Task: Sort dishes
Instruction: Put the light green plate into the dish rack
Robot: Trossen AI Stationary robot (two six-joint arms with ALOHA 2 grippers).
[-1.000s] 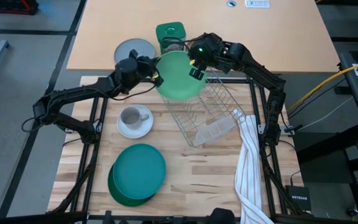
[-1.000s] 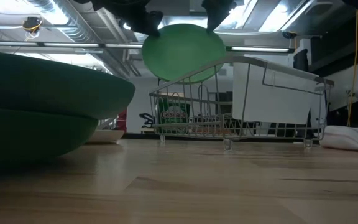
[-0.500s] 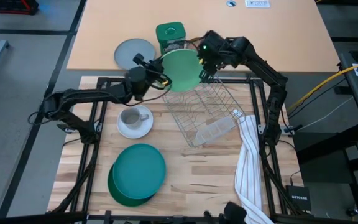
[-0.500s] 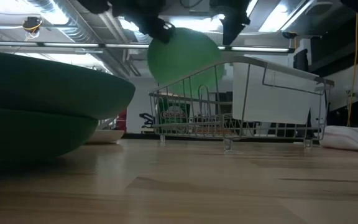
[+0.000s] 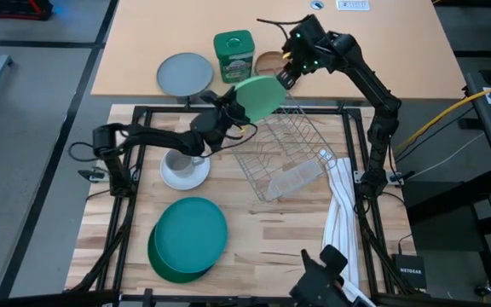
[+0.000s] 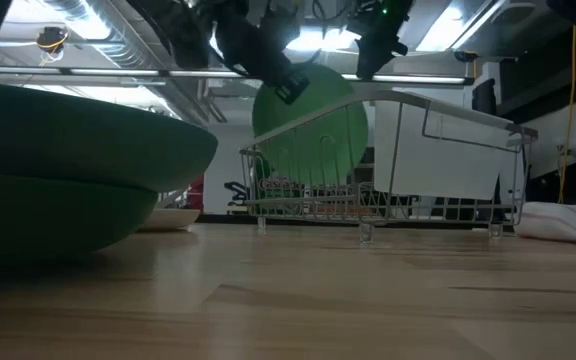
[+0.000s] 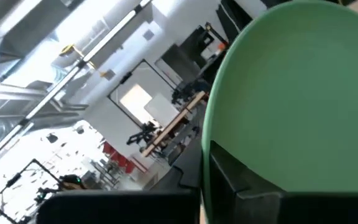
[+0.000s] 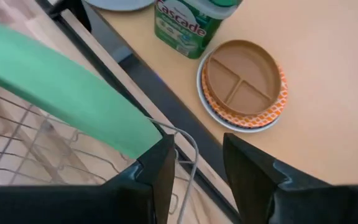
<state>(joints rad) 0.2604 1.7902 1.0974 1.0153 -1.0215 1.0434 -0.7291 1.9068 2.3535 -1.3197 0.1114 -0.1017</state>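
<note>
A light green plate [image 5: 259, 95] stands on edge inside the wire dish rack [image 5: 290, 162], shown also in the low view [image 6: 313, 135]. My left gripper [image 5: 231, 105] is shut on its left rim. My right gripper [image 5: 289, 75] is open just beyond the plate's far-right rim [image 8: 73, 93], above the rack's far corner; whether one finger touches the rim I cannot tell. A teal plate [image 5: 192, 230] lies on a dark green plate [image 5: 162, 260] at the near left. A grey mug [image 5: 178, 159] stands on a white saucer [image 5: 186, 176]. My left gripper pinches the light green plate's rim [image 7: 207, 140] on its left, upper side, one finger [image 7: 241, 183] on the plate's face and the other behind it. The fingers come from the table's left, roughly level. The plate stands nearly upright, its lower part down among the rack's wires [image 6: 313, 195].
Beyond the far edge lie a flat grey plate [image 5: 184, 72], a green Cascade tub [image 5: 233, 53] and a brown orange-rimmed plate [image 8: 244, 84]. A striped towel [image 5: 341, 209] lies at the rack's right. The rack holds a white cutlery tray [image 6: 438, 150].
The light green plate has tipped from nearly flat to standing on edge and sunk into the rack. My left gripper has gone toward the table's right and down with it. My right gripper has come off the plate's rim and drawn back toward the far edge.
</note>
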